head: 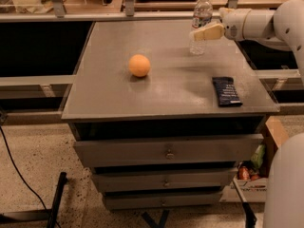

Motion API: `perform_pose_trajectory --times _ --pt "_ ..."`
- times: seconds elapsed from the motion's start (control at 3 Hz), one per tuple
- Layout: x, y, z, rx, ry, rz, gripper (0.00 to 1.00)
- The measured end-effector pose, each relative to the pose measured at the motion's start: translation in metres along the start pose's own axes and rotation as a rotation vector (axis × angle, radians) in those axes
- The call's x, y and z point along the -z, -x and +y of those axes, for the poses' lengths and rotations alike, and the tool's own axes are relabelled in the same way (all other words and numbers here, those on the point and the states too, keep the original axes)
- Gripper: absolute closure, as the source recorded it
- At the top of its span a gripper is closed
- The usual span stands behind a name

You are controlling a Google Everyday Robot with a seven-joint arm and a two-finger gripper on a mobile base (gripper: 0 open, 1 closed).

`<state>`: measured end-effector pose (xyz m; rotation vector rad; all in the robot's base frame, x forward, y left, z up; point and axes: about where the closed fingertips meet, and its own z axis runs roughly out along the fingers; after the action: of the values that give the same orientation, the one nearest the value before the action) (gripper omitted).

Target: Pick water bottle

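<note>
The water bottle (202,11) is a small clear plastic bottle with a white cap and a light label band. It stands upright at the far right of the grey cabinet top (166,89). My gripper (205,33) reaches in from the right on a white arm. It sits at the bottle's lower body and partly covers it. The bottle's base rests on the top. An orange ball (139,65) lies to the left, well apart from the gripper.
A dark flat packet (226,90) lies near the right front of the top. Drawers (166,151) sit below. Shelving rails (128,4) run behind. A box of items (249,172) is on the floor at right. A black cable (19,175) lies at left.
</note>
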<state>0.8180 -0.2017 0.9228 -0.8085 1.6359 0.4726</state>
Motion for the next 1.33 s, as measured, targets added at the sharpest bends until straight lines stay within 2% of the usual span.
perform_pose_trajectory --times 0.33,0.67,1.0,1.33 --pt "-0.010 -0.009 -0.007 -0.016 -0.012 -0.018 0.16" --pt "-0.016 -0.012 -0.011 -0.012 -0.013 -0.029 0.39" --pt "-0.021 -0.009 -0.010 0.005 0.001 -0.031 0.63" --pt "-0.019 -0.002 -0.005 0.011 0.037 -0.029 0.86"
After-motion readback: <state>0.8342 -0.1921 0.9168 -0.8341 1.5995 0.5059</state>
